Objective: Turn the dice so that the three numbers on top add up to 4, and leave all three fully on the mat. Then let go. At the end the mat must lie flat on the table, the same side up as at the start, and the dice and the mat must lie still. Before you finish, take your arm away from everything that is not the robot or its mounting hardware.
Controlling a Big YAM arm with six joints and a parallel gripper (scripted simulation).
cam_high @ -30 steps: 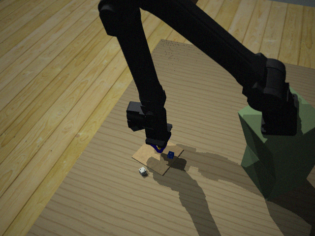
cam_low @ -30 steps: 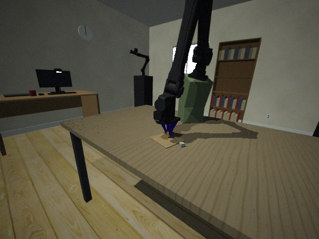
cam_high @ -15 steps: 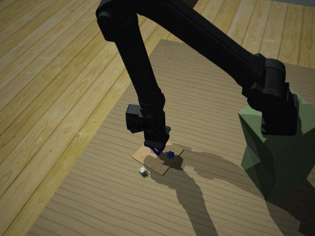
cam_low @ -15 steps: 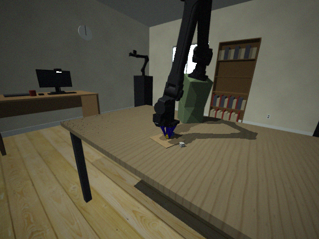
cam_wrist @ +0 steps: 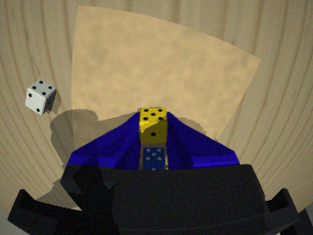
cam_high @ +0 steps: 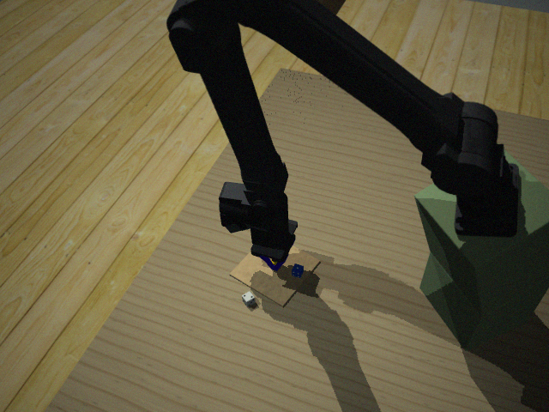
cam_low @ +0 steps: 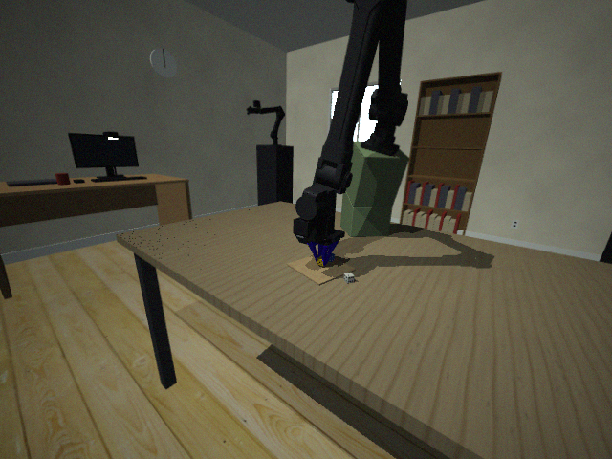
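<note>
My gripper (cam_high: 274, 263) with blue fingers is shut on a yellow die (cam_wrist: 153, 125) and holds it low over the tan mat (cam_high: 274, 276); it also shows in the exterior view (cam_low: 321, 260). In the wrist view (cam_wrist: 153, 132) the die sits between the fingertips, over the near part of the mat (cam_wrist: 156, 78). A blue die (cam_high: 297, 269) lies on the mat just right of the fingers, in the arm's shadow. A white die (cam_high: 249, 299) lies on the table off the mat, by its near left edge, and shows in the wrist view (cam_wrist: 39, 97) and in the exterior view (cam_low: 348, 277).
A green block-shaped pedestal (cam_high: 487, 261) that carries the arm's base stands at the right of the table. The table's left edge (cam_high: 146, 248) runs close to the mat. A desk with a monitor (cam_low: 102, 153) and a bookshelf (cam_low: 447, 153) stand far behind.
</note>
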